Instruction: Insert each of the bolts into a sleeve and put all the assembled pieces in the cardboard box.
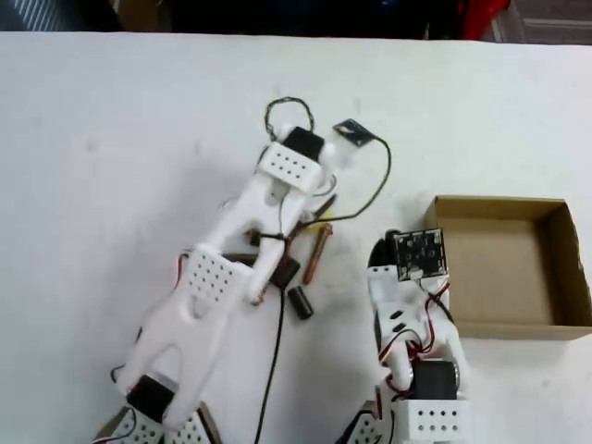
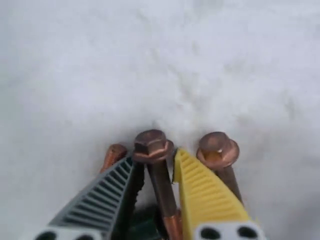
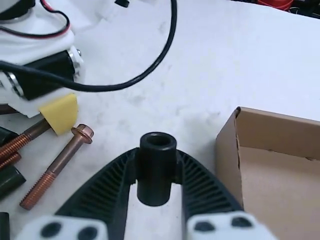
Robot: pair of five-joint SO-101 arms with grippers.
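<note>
- Three bolts lay by the left gripper [image 2: 155, 156]. The middle bolt [image 2: 152, 146] sat between its fingers, which were closed narrow on the shaft.
- That bolt's long side ran along the fingers. Its head poked out past the tips and its other end was tucked back toward the wrist.
- One side bolt [image 2: 218, 150] lay just beside the yellow finger [image 2: 205, 195], and another [image 2: 114, 154] beside the grey finger [image 2: 95, 202], both on the white table [image 2: 150, 60].
- One black sleeve [image 3: 157, 167] was pinched in the right gripper [image 3: 157, 154], with its open hole pointing away from the jaws.
- The sleeve sat between the bolts and the cardboard box [image 3: 260, 127].
- I think the bolt's tucked end had to reach that hole, and the right arm was nearer the box.
</note>
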